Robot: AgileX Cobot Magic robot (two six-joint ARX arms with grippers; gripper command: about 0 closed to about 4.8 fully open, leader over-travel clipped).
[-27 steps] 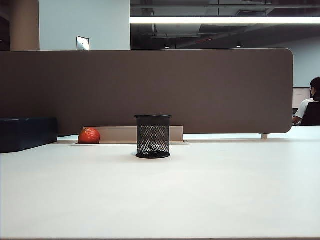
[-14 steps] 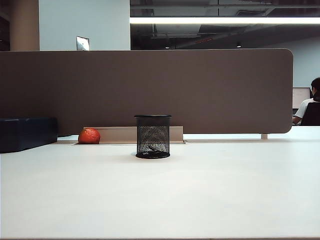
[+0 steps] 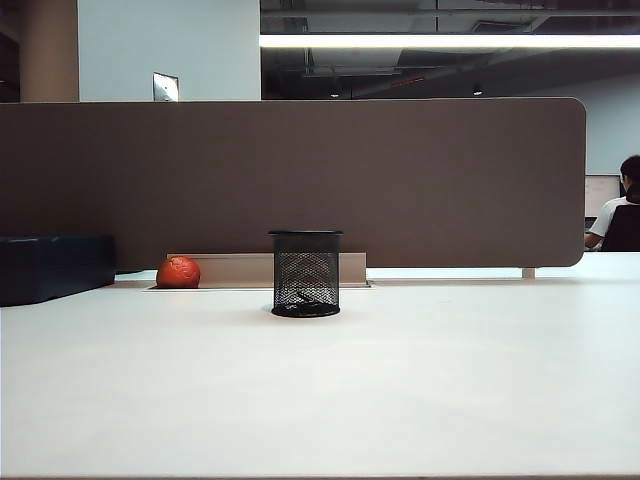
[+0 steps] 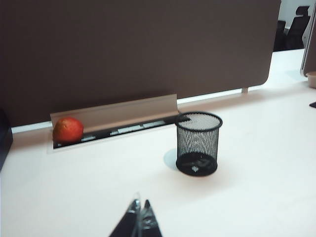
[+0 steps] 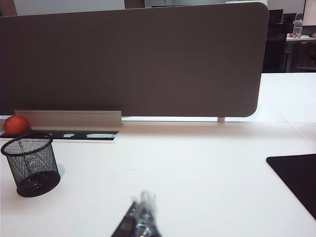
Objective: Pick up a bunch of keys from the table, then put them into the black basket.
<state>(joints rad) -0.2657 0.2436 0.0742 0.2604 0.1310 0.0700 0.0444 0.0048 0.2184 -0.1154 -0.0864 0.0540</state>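
Observation:
The black basket (image 3: 305, 273) stands upright on the off-white table (image 3: 400, 380), a little left of the middle. Through its mesh a dark cord with a small pale piece, the bunch of keys (image 4: 195, 163), lies on its bottom, also faintly visible as the keys (image 3: 303, 299) in the exterior view. My left gripper (image 4: 139, 203) is shut and empty, hanging over bare table short of the basket (image 4: 198, 143). My right gripper (image 5: 143, 198) is shut too, holding nothing, well to the side of the basket (image 5: 31, 165). Neither gripper shows in the exterior view.
An orange-red ball (image 3: 178, 272) rests in the cable slot by the brown partition (image 3: 300, 180). A dark blue box (image 3: 55, 267) sits at the far left. A black mat (image 5: 296, 177) lies on the table's right side. A person (image 3: 622, 205) sits beyond the partition.

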